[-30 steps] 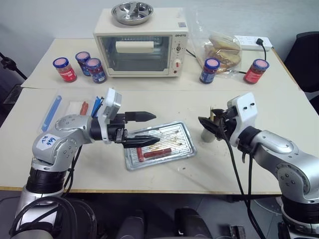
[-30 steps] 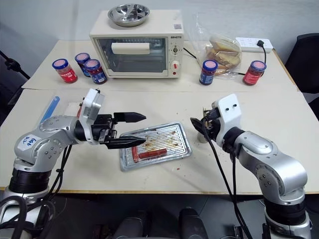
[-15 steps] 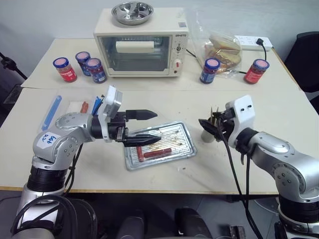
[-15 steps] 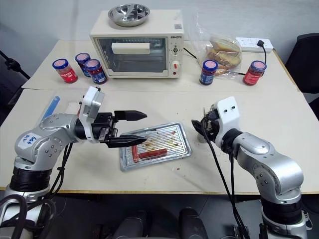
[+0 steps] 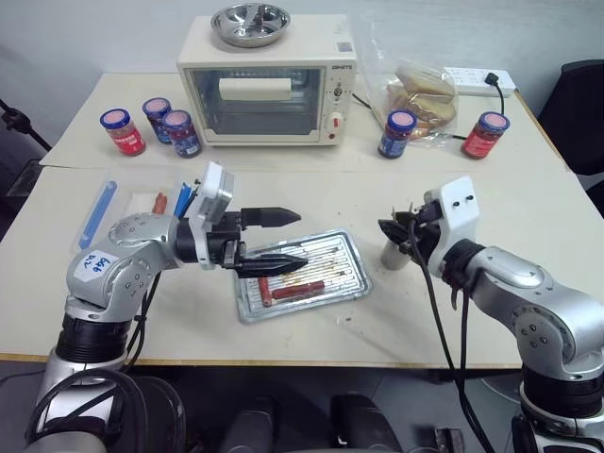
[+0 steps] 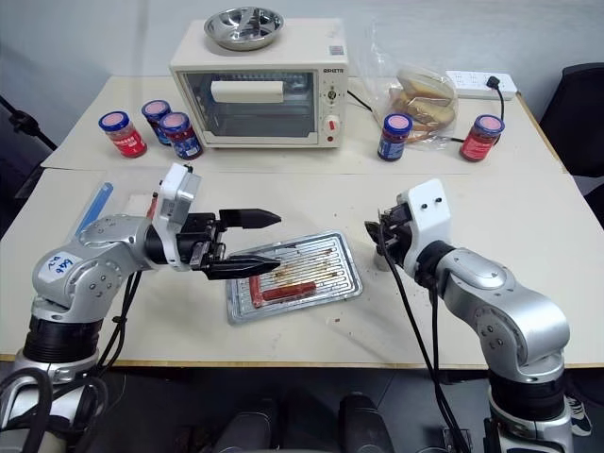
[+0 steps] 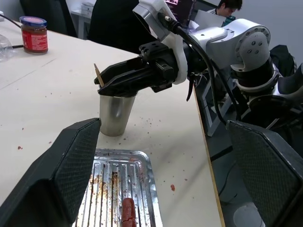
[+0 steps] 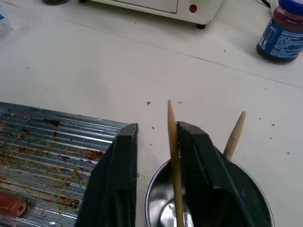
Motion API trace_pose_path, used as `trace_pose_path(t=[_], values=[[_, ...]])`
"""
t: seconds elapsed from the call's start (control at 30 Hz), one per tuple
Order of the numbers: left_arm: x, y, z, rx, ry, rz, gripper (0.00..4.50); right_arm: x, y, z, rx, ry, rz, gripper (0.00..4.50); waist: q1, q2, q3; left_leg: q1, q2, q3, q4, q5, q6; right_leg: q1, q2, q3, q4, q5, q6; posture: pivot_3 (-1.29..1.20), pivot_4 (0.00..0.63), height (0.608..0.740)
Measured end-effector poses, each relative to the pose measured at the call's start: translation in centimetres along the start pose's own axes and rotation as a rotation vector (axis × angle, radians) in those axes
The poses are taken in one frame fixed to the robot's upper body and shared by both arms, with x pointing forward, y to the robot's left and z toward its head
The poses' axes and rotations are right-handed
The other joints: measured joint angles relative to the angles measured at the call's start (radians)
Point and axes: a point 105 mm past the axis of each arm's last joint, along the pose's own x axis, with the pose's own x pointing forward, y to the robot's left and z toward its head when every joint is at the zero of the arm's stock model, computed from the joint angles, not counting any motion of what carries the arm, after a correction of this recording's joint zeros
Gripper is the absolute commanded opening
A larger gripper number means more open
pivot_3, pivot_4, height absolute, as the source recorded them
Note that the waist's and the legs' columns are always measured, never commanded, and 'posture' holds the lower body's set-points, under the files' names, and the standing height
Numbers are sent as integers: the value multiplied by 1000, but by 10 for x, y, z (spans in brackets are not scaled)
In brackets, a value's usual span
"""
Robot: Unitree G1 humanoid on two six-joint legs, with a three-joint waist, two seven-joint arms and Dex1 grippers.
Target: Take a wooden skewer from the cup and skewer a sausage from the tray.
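Pale tabletop [image 5: 311, 359] carries everything we need: toaster oven [image 5: 267, 90] at the back with jars on either side of it, tray [image 5: 345, 283] in the middle, cup [image 5: 394, 253] to its right.

Our right gripper [image 8: 156, 137] sits over the cup's mouth, and its jaws have narrowed sharply compared with a second ago, when they stood well apart. In the right wrist view a skewer [image 8: 173, 142] stands upright between them, lying against one finger with a slim gap left to the other. We judge the pinch to be nearly made but cannot call it firm. A second skewer [image 8: 235, 135] leans out of the cup just beyond the jaws, clear of them.

Our left gripper [image 5: 278, 241] hangs with jaws wide open and empty, the lower finger just above the tray's far-left part. It has kept that pose.

Under those left jaws lies the sausage [image 5: 299, 287] on the ridged tray, with a brighter one [image 5: 264, 289] at its left end.

For the task this means the first step is closing out: once the skewer is truly clamped, we would expect a straight lift from the cup, watching that the neighbour does not drag along.
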Motion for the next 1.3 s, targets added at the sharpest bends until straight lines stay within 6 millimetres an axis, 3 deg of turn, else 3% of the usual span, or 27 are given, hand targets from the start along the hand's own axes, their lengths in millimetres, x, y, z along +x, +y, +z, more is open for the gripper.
trace_pose_path(t=[0.07,0.2,0.43,0.53,0.7,0.87,0.97,1.07,1.23,1.3], values=[[0,0,0,-1,-1,0,4500,0,-1,0,-2,2,-7,625,0,0,0,0,0,0,0,0,0,0,0,0,0,0,0,0,150,740],[2,0,-1,-6,-7,0,4500,0,-4,0,-7,0,-24,16,0,0,0,0,0,0,0,0,0,0,0,0,0,0,0,0,150,740],[6,2,-2,-6,-13,3,4500,-3,-8,3,-11,-10,-50,16,1,0,0,0,0,0,0,0,0,0,0,0,0,0,0,0,150,740],[8,2,-2,1,-18,8,4500,-8,-13,16,-39,-37,-71,16,0,0,0,0,0,0,0,0,0,0,0,0,0,0,0,0,150,740],[11,5,-2,8,-39,26,4500,-18,-9,58,-38,-149,-54,16,-2,0,0,0,0,0,0,0,0,0,0,0,0,0,0,0,150,740],[15,10,-3,19,-75,66,4500,-21,3,107,107,-317,13,16,-6,0,0,0,0,0,0,1,-1,-1,0,0,1,0,0,0,150,740],[22,15,-3,18,-114,104,4500,-19,6,127,269,-382,71,16,-8,0,0,0,0,-1,0,1,-1,-1,0,-1,2,0,0,0,150,740],[30,21,0,25,-166,140,4500,-11,6,123,438,-370,115,16,-10,0,0,-1,0,-1,0,1,-1,-1,-1,-2,4,0,0,0,150,740],[54,39,24,101,-295,229,4500,-1,4,112,732,-337,137,16,-16,0,0,-4,-2,-2,1,1,0,-2,-3,-3,4,0,1,0,150,740],[58,44,28,113,-320,258,4123,-2,3,109,808,-312,133,0,-24,0,0,-5,-2,-2,1,1,0,-2,-3,-3,4,1,1,0,150,740]])
